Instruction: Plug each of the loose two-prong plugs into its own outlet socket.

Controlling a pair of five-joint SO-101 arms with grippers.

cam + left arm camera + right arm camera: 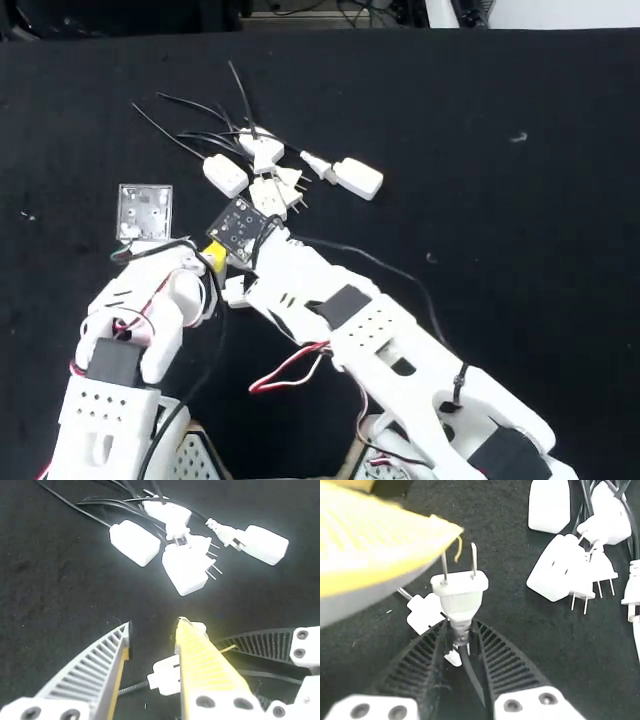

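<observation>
**Plug held at the right tool's tip, sockets bunched just beyond**

A black tabletop (520,200) fills the high view. Its far edge lies well apart from everything on it, and broad dark surface stretches to the right of the arms.

The right arm (400,350) slants in from the near right corner. The left arm (130,330) stands at the near left, and the two meet near the middle.

Just beyond them lies a cluster of white socket blocks (262,188) with black cords fanning away. Some prongs stick out of the cluster, but I cannot tell which sockets are filled. A lone socket block (358,178) sits beside it with a plug at its end.

A shiny square camera board is mounted on the left arm. A black square board (240,228) sits at the arms' tips.

The right tool (461,630) is clamped on the neck of a white two-prong plug (460,591), whose prongs point at the left tool's yellow finger.

The left tool (154,623) is half open and grips nothing. A small plug (164,677) lies on the tabletop between its fingers (200,665).
</observation>
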